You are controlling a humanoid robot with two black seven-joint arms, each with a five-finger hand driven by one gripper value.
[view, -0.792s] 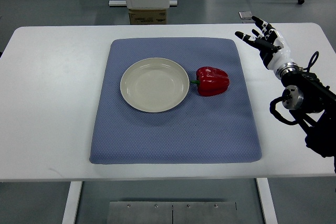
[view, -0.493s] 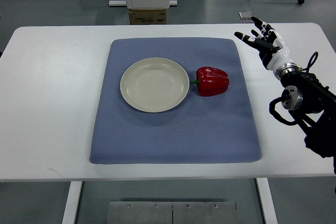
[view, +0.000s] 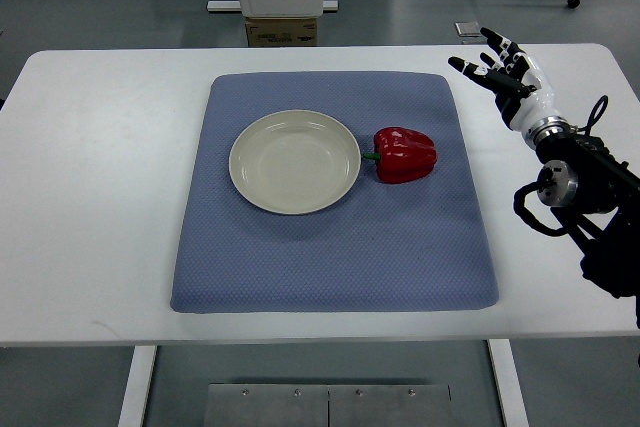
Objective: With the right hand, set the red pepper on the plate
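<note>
A white desk (view: 100,197) is carrying a blue-grey mat (view: 330,277) that is covering most of its middle, reaching close to the near edge. On the mat a cream plate (view: 294,161) is sitting empty, a little left of centre. Just beside its right rim, the red pepper (view: 404,154) is lying on its side, green stem pointing toward the plate. The right arm is coming in along the desk's right edge, and the right hand (view: 510,82) is hovering over the far right corner, fingers (view: 466,66) spread and holding nothing, well apart from the pepper. Beyond the far edge, a cardboard box (view: 281,31) is standing on the floor.
</note>
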